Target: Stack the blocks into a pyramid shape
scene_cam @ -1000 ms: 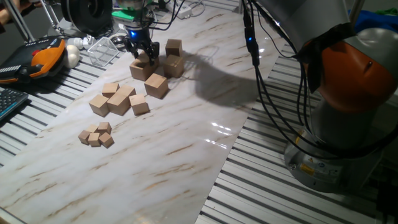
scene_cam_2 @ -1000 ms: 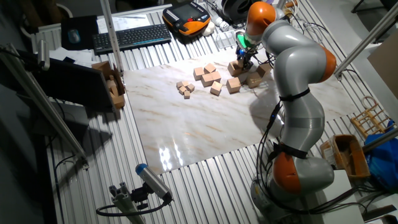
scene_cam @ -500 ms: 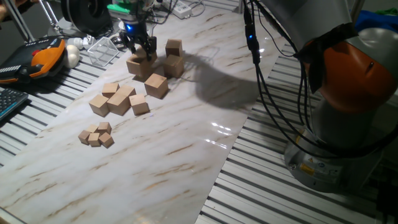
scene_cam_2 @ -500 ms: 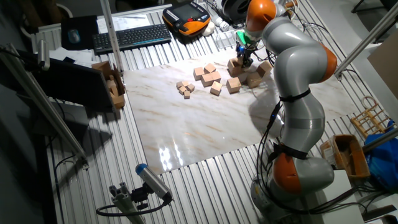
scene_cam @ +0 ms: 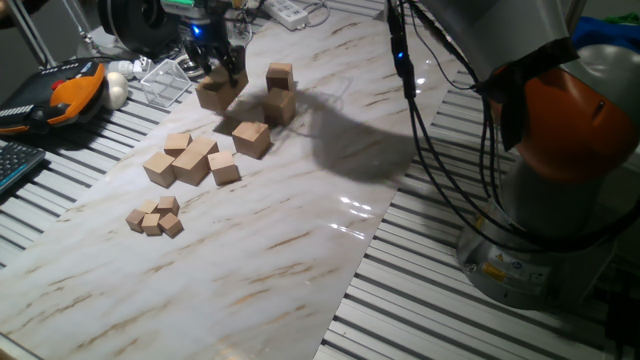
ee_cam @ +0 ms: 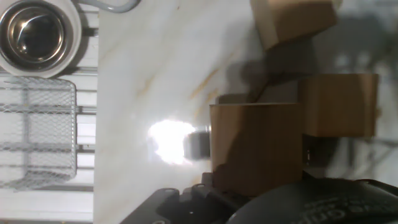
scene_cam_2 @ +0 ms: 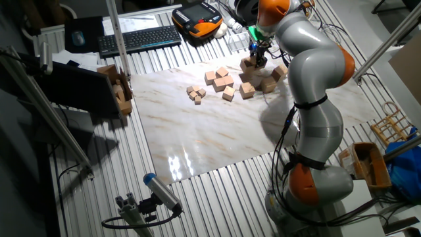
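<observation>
Above the marble table (scene_cam: 300, 250), the claw (scene_cam: 213, 72) has lifted, pinching one block (scene_cam: 214, 92).

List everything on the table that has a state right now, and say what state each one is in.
end effector: shut on the held block, raised off the table
held block: gripped, lifted clear of the marble sheet
large blocks by the arm's shadow: resting on the table, unstacked
block nearest the middle: lying alone, flat
medium cubes: clustered, untouched
tiny cubes: clustered, untouched
</observation>
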Controlling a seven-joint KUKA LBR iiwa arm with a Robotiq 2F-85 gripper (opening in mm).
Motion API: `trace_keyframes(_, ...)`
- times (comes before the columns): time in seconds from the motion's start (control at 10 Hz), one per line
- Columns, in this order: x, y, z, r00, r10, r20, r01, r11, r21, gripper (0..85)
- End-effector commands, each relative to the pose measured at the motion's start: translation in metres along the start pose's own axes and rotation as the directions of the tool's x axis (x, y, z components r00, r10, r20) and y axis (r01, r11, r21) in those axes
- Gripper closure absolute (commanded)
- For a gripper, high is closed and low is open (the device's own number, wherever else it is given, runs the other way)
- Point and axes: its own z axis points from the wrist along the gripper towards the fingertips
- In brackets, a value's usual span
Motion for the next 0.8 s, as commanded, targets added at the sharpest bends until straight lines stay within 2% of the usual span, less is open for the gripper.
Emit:
trace_keyframes(0.0,0.000,-0.006,-0.010,1.000,0.000,-0.001,0.000,1.000,0.001,85.0)
trace_keyframes(0.4,0.000,-0.028,-0.017,0.999,0.018,-0.038,-0.018,1.000,0.006,85.0)
trace_keyframes(0.7,0.004,-0.038,-0.016,0.999,0.024,-0.038,-0.024,1.000,0.005,85.0)
